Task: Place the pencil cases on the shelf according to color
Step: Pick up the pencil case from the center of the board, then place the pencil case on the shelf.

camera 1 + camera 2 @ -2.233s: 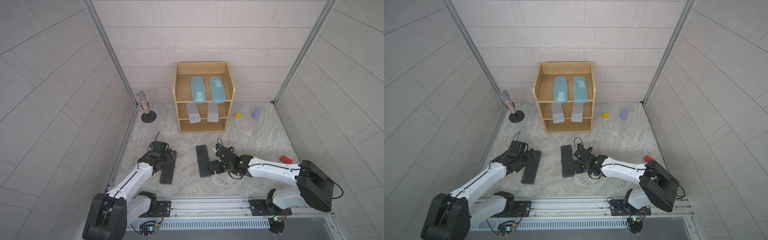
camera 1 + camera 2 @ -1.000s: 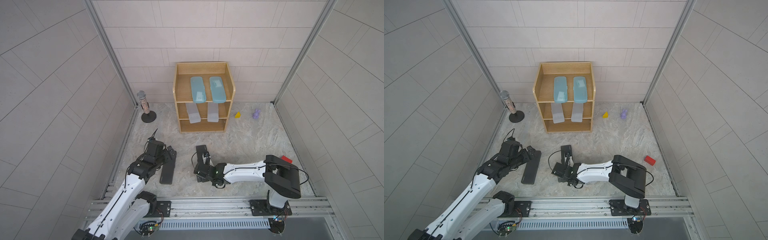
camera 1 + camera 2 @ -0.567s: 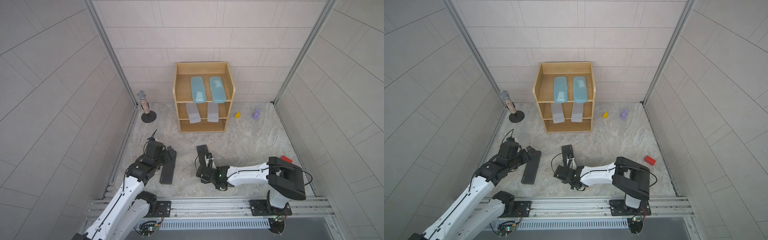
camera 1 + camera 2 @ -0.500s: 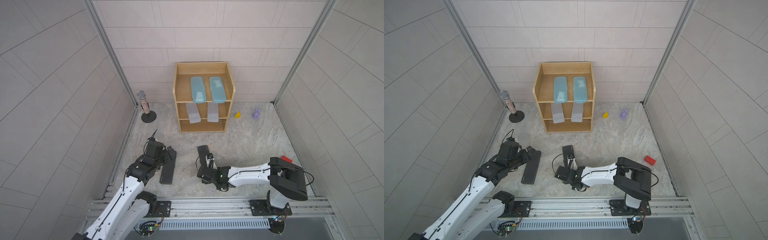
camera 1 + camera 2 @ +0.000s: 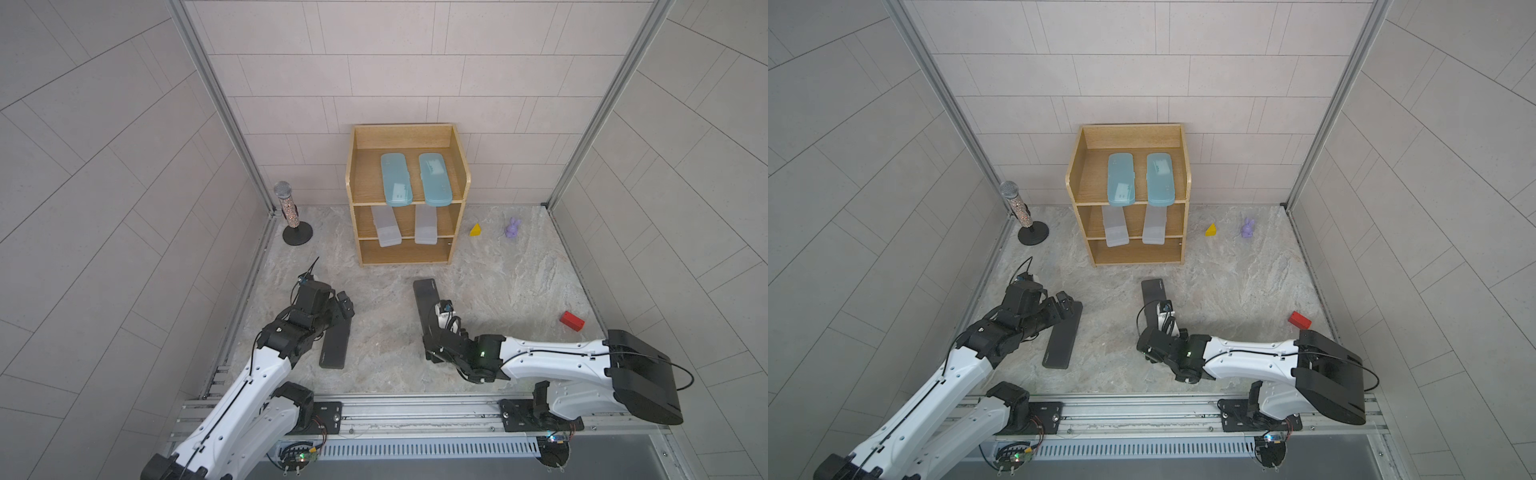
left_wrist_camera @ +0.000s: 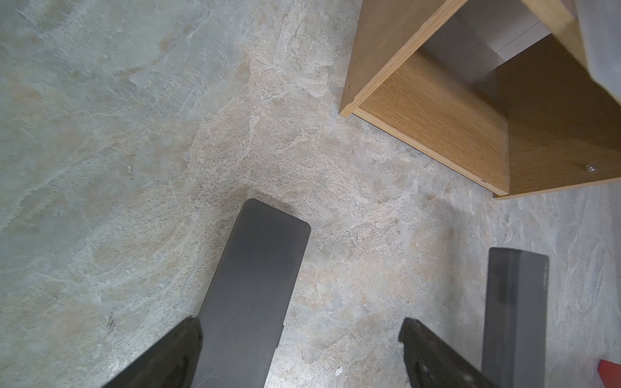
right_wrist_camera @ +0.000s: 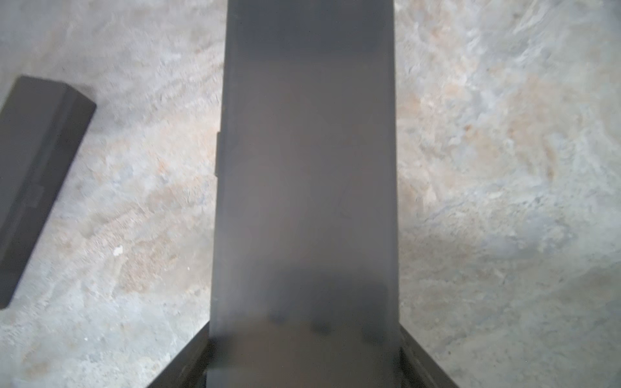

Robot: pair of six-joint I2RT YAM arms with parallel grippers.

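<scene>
Stiffness, lightness and slick faces were judged likely for the black case (image 7: 305, 168). Its long edges were clamped by the right gripper (image 7: 304, 352); the left gripper (image 6: 300, 326) stood released.

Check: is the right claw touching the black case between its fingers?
Touching. The right wrist view shows both fingers of the right claw flush against the edges of the black case, no gap.

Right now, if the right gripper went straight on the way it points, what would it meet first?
Probably the shelf: the right gripper holds a black case by its near end, aimed at the bottom tier, only floor between. Height is unclear.
</scene>
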